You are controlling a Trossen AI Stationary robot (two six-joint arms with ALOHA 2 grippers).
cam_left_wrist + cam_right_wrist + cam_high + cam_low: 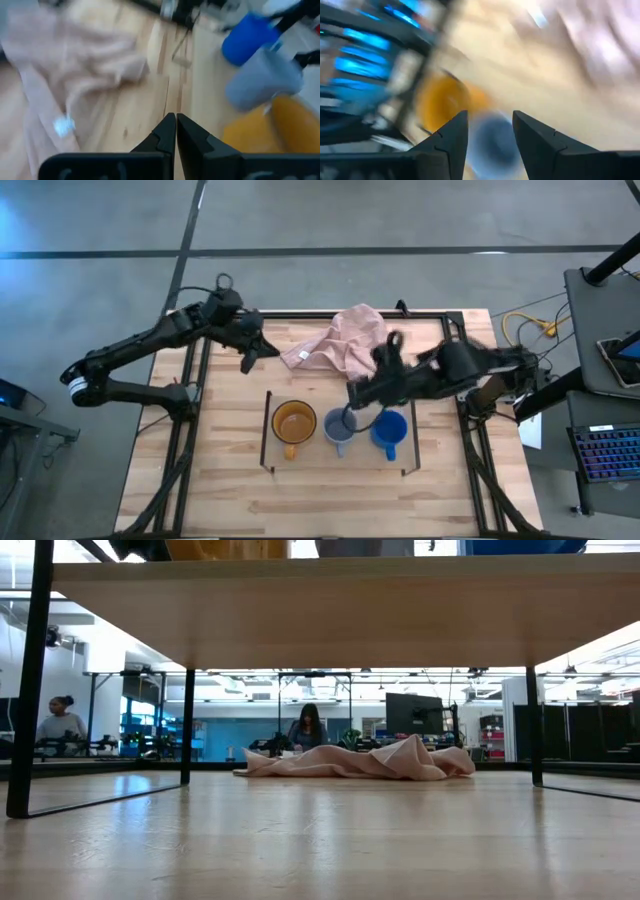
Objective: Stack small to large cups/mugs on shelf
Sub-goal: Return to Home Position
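Two dark arms reach in over the table (200, 480), seen from above. Of these, the left hand (249, 362) hovers near the table's far left corner, just beside one crumpled pink cloth (340, 345). Its fingers are pressed together, pinching nothing. The right hand (353, 395) hangs over the far edge of the shelf (335, 463), with its fingers spread and holding nothing. One shelf, a light wooden board with a black rail at each short end, lies at the middle of the table. Three mugs stand on it, mouths up, in a single row side by side, not nested. The yellow mug (294, 421) is on the left, the grey mug (339, 430) in the middle and the blue mug (389, 426) on the right. Their handles point toward the near edge. From table height, two people show in the room behind.
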